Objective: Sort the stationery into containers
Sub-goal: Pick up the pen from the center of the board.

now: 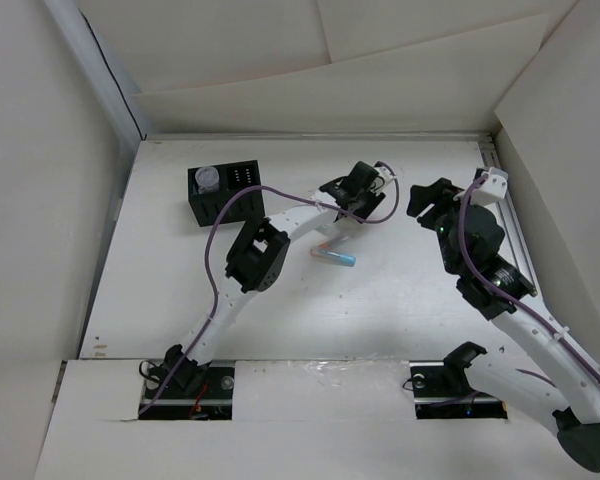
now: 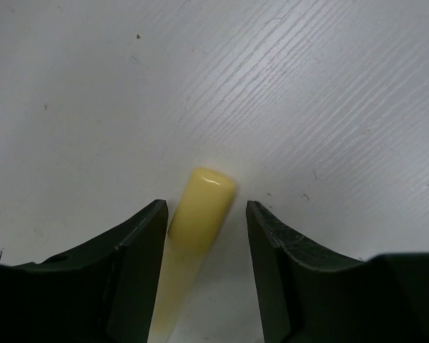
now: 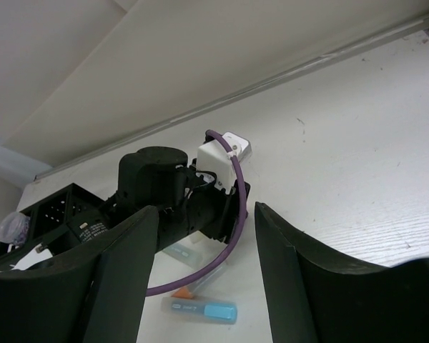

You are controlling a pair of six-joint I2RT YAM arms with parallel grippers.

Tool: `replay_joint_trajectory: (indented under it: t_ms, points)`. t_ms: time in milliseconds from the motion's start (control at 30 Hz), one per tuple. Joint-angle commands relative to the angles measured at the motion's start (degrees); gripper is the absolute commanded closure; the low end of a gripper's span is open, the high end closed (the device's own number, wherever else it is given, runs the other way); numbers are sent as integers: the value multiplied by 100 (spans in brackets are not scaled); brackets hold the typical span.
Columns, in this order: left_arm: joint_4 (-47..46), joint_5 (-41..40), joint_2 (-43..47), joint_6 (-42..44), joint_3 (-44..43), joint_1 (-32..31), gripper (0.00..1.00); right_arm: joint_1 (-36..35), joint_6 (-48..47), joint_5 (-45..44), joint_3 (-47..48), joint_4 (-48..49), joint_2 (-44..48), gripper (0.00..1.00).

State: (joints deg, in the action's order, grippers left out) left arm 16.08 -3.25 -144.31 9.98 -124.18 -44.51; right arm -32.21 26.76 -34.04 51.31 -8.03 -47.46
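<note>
Two dark fingers of the left end effector (image 2: 205, 209) stand apart, straddling a short glossy pale-yellow plastic marker stick (image 2: 200, 194). It lies flat on the white wood-grain surface (image 2: 329, 107), closer to the left finger, and nothing is squeezing it yet. That spot is well to the right of the small black compartmented plastic organizer (image 1: 216, 212). I'd call the stick light, stiff and slick, with a rounded barrel likely to roll or squirt out. So pinch across the mid-barrel, not the domed cap. The right end effector (image 3: 207, 211) hangs wide and empty, farther right of the organizer. A clear stick with a blue end (image 1: 337, 257) lies right of the organizer too, and a greyish round piece (image 1: 209, 178) sits in its rear-left compartment.
</note>
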Motion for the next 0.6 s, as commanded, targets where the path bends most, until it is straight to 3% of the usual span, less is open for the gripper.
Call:
replay_joint_trajectory:
  t_ms: [0, 400, 567]
  points:
    - [-17, -45, -1, 127, -256, 13, 56, -5, -48, 99, -7, 381, 70, 38]
    - [-588, -572, -1, 119, -195, 65, 76, -5, -101, 100, -7, 381, 70, 38]
    - [-1027, -572, 359, -153, 113, 205, 79, -5, -101, 100, -7, 381, 70, 38]
